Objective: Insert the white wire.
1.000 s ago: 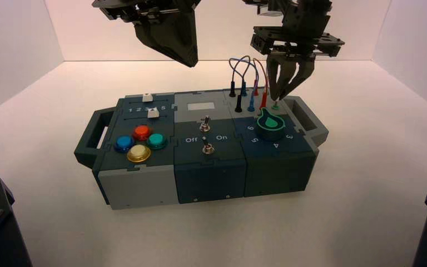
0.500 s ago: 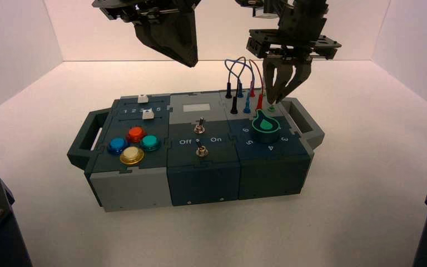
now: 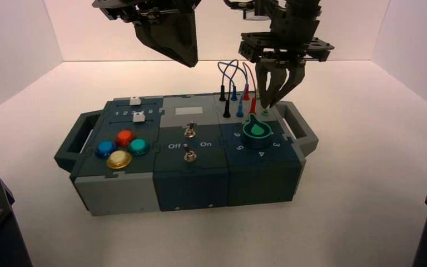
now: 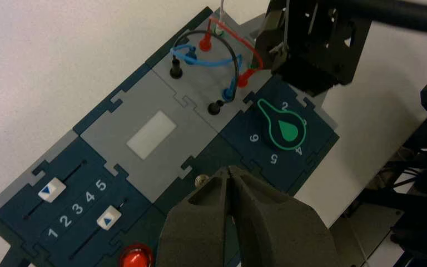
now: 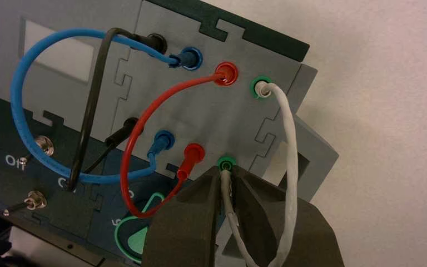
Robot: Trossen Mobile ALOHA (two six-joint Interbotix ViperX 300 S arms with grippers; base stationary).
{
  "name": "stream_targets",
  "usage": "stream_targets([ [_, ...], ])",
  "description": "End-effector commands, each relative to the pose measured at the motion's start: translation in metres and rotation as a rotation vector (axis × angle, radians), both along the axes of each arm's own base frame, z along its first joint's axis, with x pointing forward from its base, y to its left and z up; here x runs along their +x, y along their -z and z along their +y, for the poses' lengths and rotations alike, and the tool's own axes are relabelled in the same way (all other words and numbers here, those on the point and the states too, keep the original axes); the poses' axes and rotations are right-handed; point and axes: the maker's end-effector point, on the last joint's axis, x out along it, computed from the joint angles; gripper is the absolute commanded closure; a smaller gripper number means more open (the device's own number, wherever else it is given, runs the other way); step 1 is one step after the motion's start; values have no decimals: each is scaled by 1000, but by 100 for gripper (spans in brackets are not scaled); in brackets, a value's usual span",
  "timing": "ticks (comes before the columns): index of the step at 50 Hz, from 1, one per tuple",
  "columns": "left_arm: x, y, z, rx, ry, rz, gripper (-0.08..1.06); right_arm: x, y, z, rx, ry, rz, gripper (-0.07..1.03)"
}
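The right gripper (image 5: pixel 226 171) is at the back right of the box, its jaws clenched on one end of the white wire (image 5: pixel 292 167). That held end is right at the nearer green-ringed socket (image 5: pixel 226 162), but how deep the plug sits cannot be told, since the fingers cover part of it. The wire's other end is in the farther green-ringed socket (image 5: pixel 259 87), by the back edge of the box, and the lead bends in a big loop between the two.

Beside it, a red wire (image 5: pixel 127 150) joins two red sockets. Farther left on the same grey panel (image 5: pixel 211 111), a blue wire (image 5: pixel 16 100) and a black wire (image 5: pixel 92 105) arch over and cross each other, each with both ends plugged in.

The left gripper (image 4: pixel 229 171) is above the middle of the box, apart from it, with its jaws closed together and nothing between them.

In front of the wires is the dark knob (image 3: pixel 256 131) with its green outline. Two metal switches (image 3: pixel 190 131) stand in the middle part. On the left part are two white sliders (image 4: pixel 108 217), the one nearer the buttons beside the 4, and then red, blue, green and yellow buttons (image 3: pixel 119 159) in a cluster toward the front
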Motion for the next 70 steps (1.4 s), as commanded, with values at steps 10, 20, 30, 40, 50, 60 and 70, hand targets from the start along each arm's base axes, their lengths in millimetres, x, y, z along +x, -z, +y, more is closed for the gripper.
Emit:
stream_targets([
  [10, 6, -13, -9, -31, 5, -30, 101, -11, -6, 26, 21, -60, -9, 99],
  [20, 7, -12, -9, -32, 4, -31, 101, -13, 9, 25, -42, -102, 0, 99],
  [30, 7, -12, -9, -32, 4, -31, 101, -13, 22, 31, -85, -136, 5, 98],
  [40, 7, -13, -8, -32, 1, -28, 101, -9, 22, 33, -88, -143, -5, 98],
  [50, 5, -12, -7, -29, 2, -27, 101, -9, 18, 33, -79, -149, -18, 94],
  [60, 5, -11, -6, -27, 4, -28, 101, -8, 9, 34, -66, -147, -39, 69],
  [70, 6, -12, -5, -23, 10, -39, 101, -8, -3, 30, -64, -146, -53, 64],
])
